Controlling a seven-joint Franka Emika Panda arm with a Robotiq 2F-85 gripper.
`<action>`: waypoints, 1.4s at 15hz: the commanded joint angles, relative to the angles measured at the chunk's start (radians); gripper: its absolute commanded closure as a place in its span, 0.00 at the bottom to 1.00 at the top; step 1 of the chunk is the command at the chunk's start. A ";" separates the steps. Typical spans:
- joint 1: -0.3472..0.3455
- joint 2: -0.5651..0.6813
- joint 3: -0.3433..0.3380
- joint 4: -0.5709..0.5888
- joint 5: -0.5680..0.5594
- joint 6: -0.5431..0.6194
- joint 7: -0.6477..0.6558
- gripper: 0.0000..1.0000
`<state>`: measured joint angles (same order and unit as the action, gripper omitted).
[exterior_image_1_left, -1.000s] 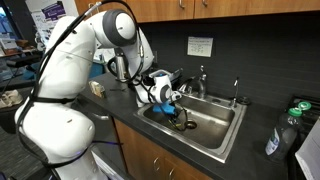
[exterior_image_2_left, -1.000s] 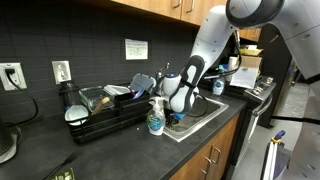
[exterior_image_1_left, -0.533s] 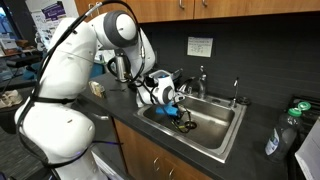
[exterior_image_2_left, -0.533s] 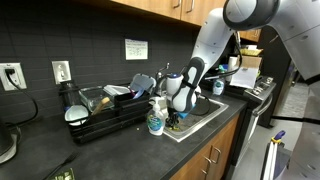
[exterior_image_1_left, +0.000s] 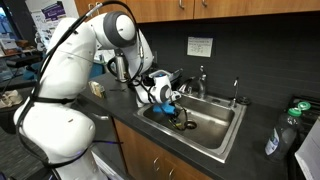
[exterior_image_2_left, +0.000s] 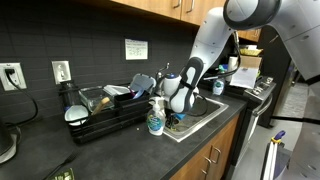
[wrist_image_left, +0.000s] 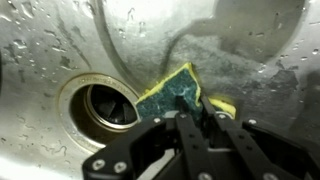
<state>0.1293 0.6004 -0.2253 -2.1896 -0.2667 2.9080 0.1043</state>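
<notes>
My gripper (wrist_image_left: 197, 113) is down in the steel sink (exterior_image_1_left: 222, 124), its black fingers closed on a yellow sponge with a green scrub side (wrist_image_left: 178, 90). The sponge sits just right of the round drain hole (wrist_image_left: 104, 105) on the wet sink floor. In both exterior views the gripper (exterior_image_1_left: 180, 115) (exterior_image_2_left: 176, 117) reaches into the sink basin; the sponge is barely visible there.
A faucet (exterior_image_1_left: 201, 78) stands behind the sink. A black dish rack (exterior_image_2_left: 105, 108) with dishes sits beside the sink, with a blue soap bottle (exterior_image_2_left: 155, 120) at its edge. A plastic bottle (exterior_image_1_left: 282, 133) stands on the dark counter. Wooden cabinets are above and below.
</notes>
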 joint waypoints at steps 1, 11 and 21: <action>0.013 0.009 0.036 0.002 0.017 0.011 -0.012 0.96; 0.020 -0.037 0.072 -0.026 0.021 -0.013 -0.017 0.96; 0.053 -0.128 0.034 -0.120 -0.004 -0.031 0.007 0.96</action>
<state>0.1458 0.5425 -0.1725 -2.2477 -0.2650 2.9017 0.1003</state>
